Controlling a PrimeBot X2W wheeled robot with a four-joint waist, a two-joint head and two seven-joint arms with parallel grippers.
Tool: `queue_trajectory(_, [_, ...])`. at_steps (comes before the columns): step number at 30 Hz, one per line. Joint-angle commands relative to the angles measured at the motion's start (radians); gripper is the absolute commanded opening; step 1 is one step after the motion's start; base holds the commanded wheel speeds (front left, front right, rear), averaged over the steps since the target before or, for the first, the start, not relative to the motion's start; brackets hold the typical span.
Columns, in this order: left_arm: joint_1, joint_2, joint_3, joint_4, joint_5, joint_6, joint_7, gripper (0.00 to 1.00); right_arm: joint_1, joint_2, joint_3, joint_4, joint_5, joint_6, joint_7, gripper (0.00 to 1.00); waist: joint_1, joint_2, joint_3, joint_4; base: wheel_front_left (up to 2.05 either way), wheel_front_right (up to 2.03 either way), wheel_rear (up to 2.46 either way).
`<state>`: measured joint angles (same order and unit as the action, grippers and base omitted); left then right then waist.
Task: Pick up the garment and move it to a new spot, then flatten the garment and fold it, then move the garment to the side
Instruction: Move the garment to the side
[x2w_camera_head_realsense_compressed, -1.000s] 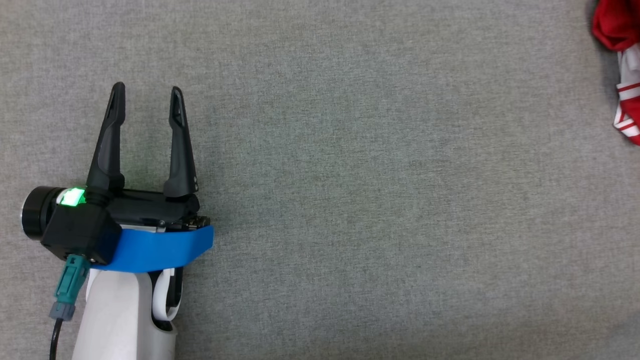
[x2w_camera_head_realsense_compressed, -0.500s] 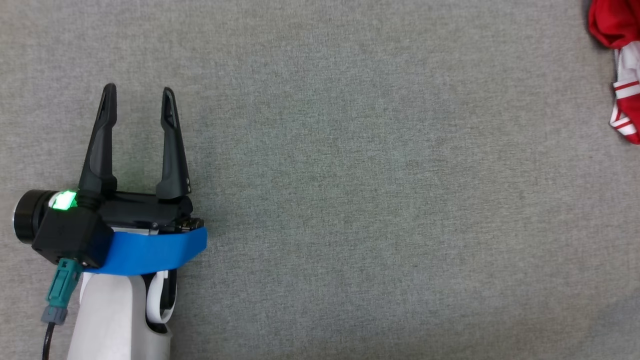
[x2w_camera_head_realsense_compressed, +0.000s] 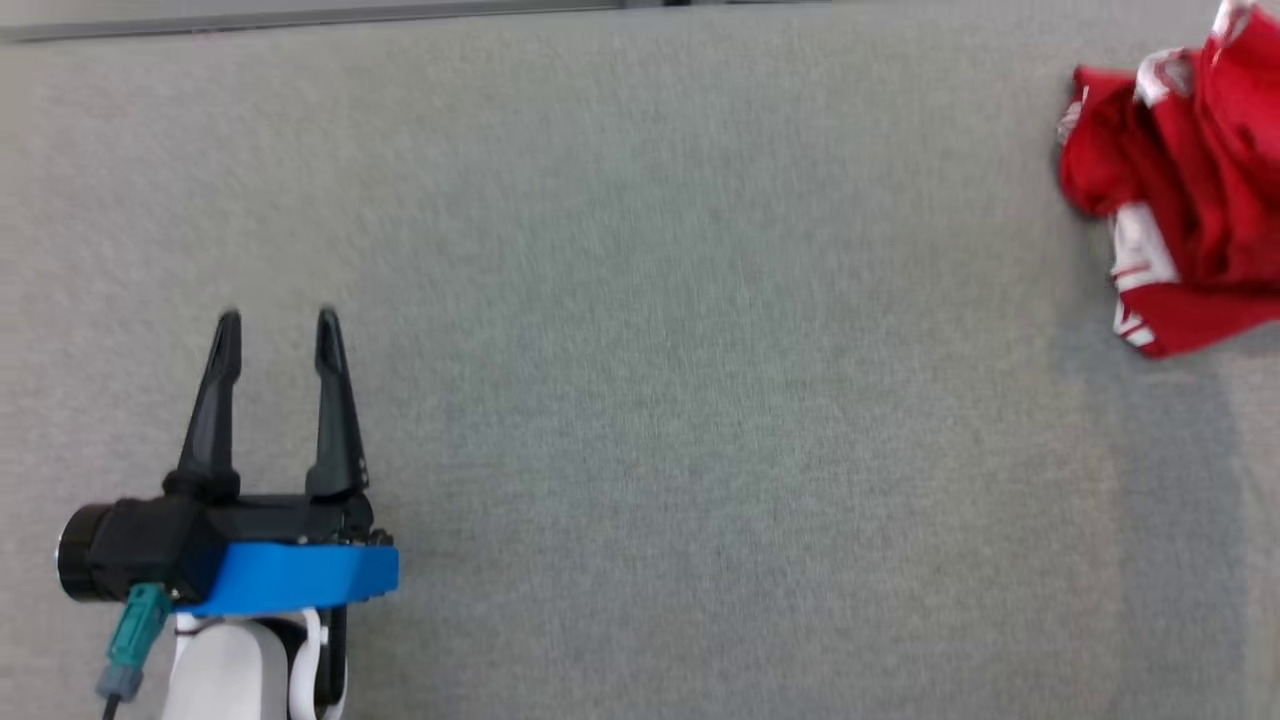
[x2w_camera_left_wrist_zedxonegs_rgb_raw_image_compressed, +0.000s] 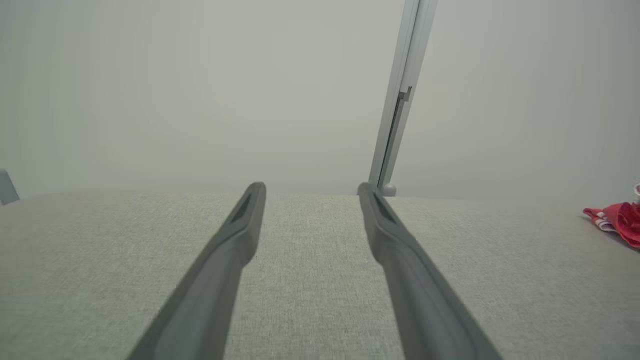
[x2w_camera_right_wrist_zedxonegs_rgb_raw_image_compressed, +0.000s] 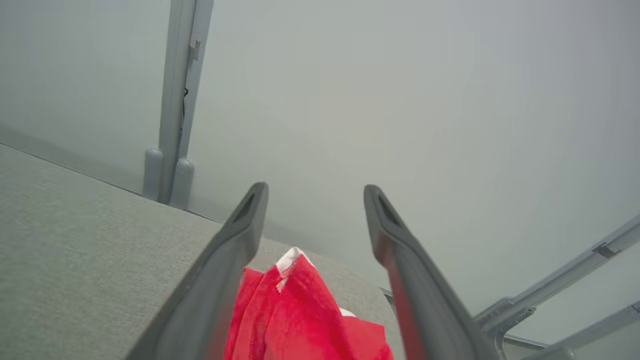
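Grey woven fabric covers the table (x2w_camera_head_realsense_compressed: 640, 400), and most of it lies bare. The garment (x2w_camera_head_realsense_compressed: 1180, 200), red with white trim, sits in a crumpled heap at the table's far right, near the back edge, neither flat nor folded.

The right gripper (x2w_camera_right_wrist_zedxonegs_rgb_raw_image_compressed: 315, 190) hangs just above that heap with its jaws spread wide. Red cloth bunches up between the two fingers, but nothing is pinched. The left gripper (x2w_camera_head_realsense_compressed: 277, 318), with a blue band (x2w_camera_head_realsense_compressed: 300, 578) round its wrist, hovers well apart at the near left, just as wide open and empty.

To my eye this fits one stage: a heap just dropped at a new spot and waiting to be spread. Flattening and folding remain, and the right fingers would need to close on a real edge or hem, not a loose fold.

There are white marks on the red cloth, but I can't read them. I see no other label.
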<state>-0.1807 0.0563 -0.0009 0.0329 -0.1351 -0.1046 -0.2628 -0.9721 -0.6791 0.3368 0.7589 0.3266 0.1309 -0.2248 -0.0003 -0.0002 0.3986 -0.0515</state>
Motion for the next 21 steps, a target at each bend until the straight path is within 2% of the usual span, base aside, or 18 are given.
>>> queue_trajectory(1, [0.026, 0.000, 0.012, 0.010, -0.006, 0.006, -0.002, 1.00, 0.050, 0.046, -0.007, -0.031, 0.002, 0.000, -0.017, 1.00, 0.0003, 0.0002, -0.058, -0.016, 0.00, 0.00, 0.00])
queue_trajectory(9, [0.115, -0.003, 0.023, 0.051, -0.016, 0.007, -0.002, 1.00, 0.264, 0.185, -0.016, -0.166, -0.003, 0.000, -0.036, 1.00, 0.0003, 0.0002, -0.209, 0.033, 0.00, 0.00, 0.00])
queue_trajectory(14, [0.171, -0.004, 0.031, 0.066, -0.022, 0.009, -0.002, 1.00, 0.413, 0.238, -0.042, -0.250, -0.014, 0.000, -0.033, 1.00, 0.0003, 0.0002, -0.280, 0.050, 0.00, 0.00, 0.00])
queue_trajectory(21, [0.231, -0.005, 0.022, 0.084, -0.020, 0.012, -0.002, 1.00, 0.651, 0.307, -0.162, -0.400, -0.029, 0.000, 0.004, 1.00, 0.0003, 0.0002, -0.341, 0.057, 0.00, 0.00, 0.00])
